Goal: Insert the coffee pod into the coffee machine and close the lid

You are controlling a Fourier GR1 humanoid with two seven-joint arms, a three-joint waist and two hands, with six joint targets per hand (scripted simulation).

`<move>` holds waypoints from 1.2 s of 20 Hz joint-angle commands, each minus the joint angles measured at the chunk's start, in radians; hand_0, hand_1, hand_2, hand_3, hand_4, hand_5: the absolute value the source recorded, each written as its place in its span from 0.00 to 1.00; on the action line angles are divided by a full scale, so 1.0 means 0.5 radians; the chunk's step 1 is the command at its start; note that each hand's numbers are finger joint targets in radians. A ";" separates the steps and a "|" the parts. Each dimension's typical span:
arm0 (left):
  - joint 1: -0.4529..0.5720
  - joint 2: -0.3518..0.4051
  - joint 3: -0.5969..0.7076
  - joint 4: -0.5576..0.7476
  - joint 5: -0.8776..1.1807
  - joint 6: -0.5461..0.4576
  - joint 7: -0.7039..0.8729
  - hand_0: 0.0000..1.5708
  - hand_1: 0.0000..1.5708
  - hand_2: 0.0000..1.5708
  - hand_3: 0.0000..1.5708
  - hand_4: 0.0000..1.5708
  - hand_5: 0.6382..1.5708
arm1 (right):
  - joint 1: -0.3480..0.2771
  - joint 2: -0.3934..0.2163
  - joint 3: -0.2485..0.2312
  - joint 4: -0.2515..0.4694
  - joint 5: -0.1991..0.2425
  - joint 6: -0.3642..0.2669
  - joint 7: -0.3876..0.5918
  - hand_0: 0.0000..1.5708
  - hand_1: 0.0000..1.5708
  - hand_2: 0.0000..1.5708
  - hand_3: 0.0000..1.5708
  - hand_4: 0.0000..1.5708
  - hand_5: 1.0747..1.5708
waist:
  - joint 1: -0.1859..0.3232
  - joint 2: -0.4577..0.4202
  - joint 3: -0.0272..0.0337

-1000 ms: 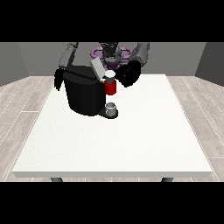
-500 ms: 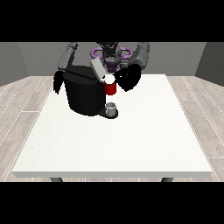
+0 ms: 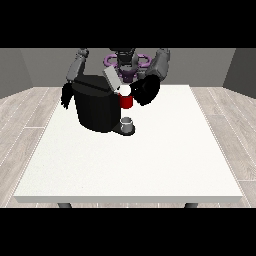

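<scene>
The white table (image 3: pixel 150 160) filled most of the view. On its far left stood the black coffee machine (image 3: pixel 97 107), lid (image 3: pixel 111 79) tilted up. The hand at the view's right (image 3: pixel 145 91) hovered just beside a red thing at the machine (image 3: pixel 126 101); whether it held anything could not be told. The hand at the view's left (image 3: pixel 66 96) hung beside the machine, fingers unclear. A grey thing (image 3: pixel 128 122) sat at the machine's base; it might be the pod. Closing the lid early could jam it.

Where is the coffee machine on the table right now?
The coffee machine stands at the table's far left part in the front view, a red thing at its right side.
</scene>
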 commanded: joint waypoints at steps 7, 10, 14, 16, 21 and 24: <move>0.415 -0.427 0.003 -0.168 0.271 -0.092 -0.327 0.00 0.00 0.00 0.00 0.00 1.00 | 0.233 -0.090 -0.187 0.294 -0.098 0.071 -0.175 0.00 0.00 0.00 0.00 0.16 1.00 | 0.345 -0.298 -0.001; 0.684 -0.564 -0.011 -0.170 0.322 -0.101 -0.378 0.00 0.00 0.00 0.00 0.00 1.00 | 0.386 -0.039 -0.203 0.321 -0.125 0.059 -0.188 0.00 0.00 0.00 0.00 0.16 1.00 | 0.438 -0.541 -0.001; 1.000 -0.656 0.103 -0.162 0.495 -0.129 -0.602 0.00 0.00 0.00 0.00 0.00 1.00 | 0.587 -0.025 -0.133 0.263 -0.082 0.117 -0.225 0.00 0.00 0.00 0.00 0.14 1.00 | 0.482 -0.723 -0.003; 1.152 -0.597 0.145 -0.132 0.565 -0.259 -0.692 0.00 0.00 0.00 0.00 0.09 1.00 | 0.647 0.031 -0.077 0.176 -0.071 0.105 -0.160 0.00 0.00 0.00 0.00 0.11 1.00 | 0.498 -0.864 -0.005; 1.602 -0.663 0.129 -0.097 0.595 -0.328 -0.787 0.00 0.00 0.00 0.00 0.23 1.00 | 0.861 0.087 0.115 -0.026 0.046 0.113 -0.053 0.00 0.00 0.00 0.00 0.06 1.00 | 0.495 -1.224 -0.005; 1.741 -0.603 0.163 -0.057 0.588 -0.290 -0.843 0.00 0.00 0.00 0.00 0.22 1.00 | 0.794 0.227 0.324 -0.285 0.192 -0.040 0.143 0.00 0.00 0.00 0.00 0.00 1.00 | 0.406 -1.277 -0.006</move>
